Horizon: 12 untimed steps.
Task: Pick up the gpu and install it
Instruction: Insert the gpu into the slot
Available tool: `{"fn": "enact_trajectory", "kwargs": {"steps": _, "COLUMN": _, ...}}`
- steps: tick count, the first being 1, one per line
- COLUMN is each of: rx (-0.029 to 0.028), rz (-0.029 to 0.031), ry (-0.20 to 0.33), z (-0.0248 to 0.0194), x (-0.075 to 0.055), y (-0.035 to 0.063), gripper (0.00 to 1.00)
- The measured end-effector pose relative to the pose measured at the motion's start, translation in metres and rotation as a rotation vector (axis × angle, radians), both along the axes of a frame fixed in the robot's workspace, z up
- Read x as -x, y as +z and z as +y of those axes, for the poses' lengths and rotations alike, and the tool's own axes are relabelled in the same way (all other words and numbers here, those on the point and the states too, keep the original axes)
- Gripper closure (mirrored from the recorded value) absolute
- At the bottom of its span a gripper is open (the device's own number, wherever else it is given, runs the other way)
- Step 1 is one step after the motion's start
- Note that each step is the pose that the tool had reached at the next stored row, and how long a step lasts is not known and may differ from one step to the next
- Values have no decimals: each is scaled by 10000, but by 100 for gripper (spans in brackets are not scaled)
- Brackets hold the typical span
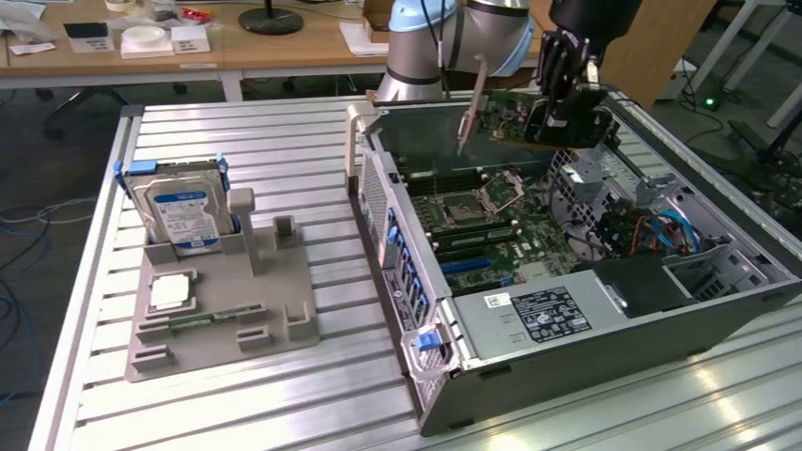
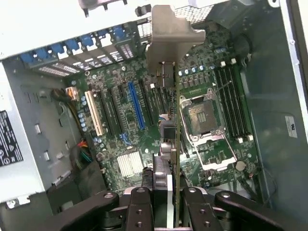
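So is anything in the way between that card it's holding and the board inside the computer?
Nothing visible. The gripper holds the card in the air above the open computer case, and the slots on the green board beneath it look bare. The loose cables lie off toward the exterior view's right.

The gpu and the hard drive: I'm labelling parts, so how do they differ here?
The gpu hangs in the gripper over the open case; the hard drive stands in a grey holder on the table. The gpu is a thin circuit card with a silver bracket; the hard drive is a thicker silver box with a blue-white label. Neither is installed yet.
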State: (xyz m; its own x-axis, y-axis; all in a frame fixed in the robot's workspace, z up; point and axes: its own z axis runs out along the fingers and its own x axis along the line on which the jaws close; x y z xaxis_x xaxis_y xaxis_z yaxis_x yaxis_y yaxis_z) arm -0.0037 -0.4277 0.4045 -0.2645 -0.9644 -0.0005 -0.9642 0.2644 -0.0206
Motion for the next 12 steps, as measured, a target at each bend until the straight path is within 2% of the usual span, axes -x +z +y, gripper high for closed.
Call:
{"fn": "enact_trajectory", "kwargs": {"steps": 8, "rx": -1, "rz": -16, "ry": 1403, "z": 0, "x": 1, "y": -50, "gripper": 72}}
{"fn": "enact_trajectory", "kwargs": {"steps": 12, "rx": 0, "rz": -22, "ry": 1655, "z": -1, "x": 1, "y": -95, "gripper": 72}}
